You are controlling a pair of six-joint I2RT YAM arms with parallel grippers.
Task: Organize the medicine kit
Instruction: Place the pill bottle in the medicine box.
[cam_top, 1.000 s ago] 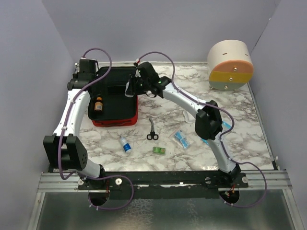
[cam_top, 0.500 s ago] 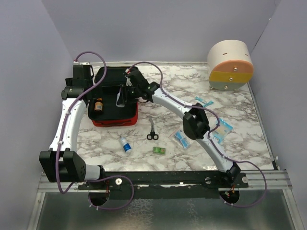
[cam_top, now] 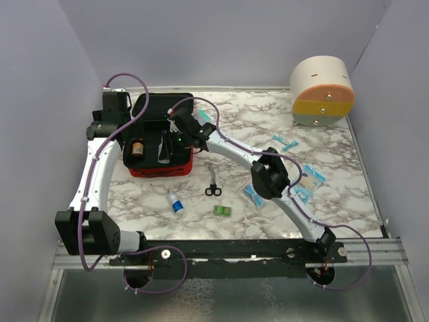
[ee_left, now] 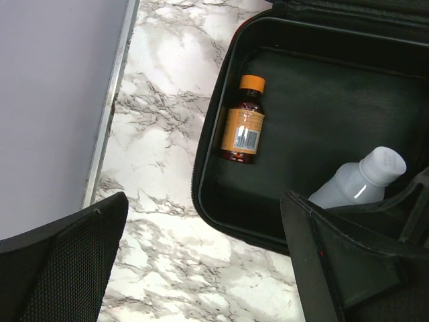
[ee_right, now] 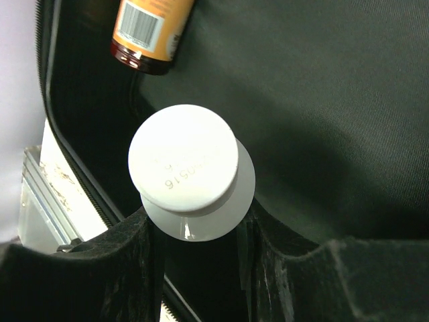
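With the right wrist camera I see only the cap of the white bottle; its body hides behind. The brown bottle is cut off up top. From above, the little green thing is maybe a box, too tiny to tell.

Faint stamped digits, seemingly ending in "0516", run across the cap of a white bottle. A brown bottle carries a barcode on its orange label; the small print beside it cannot be read.
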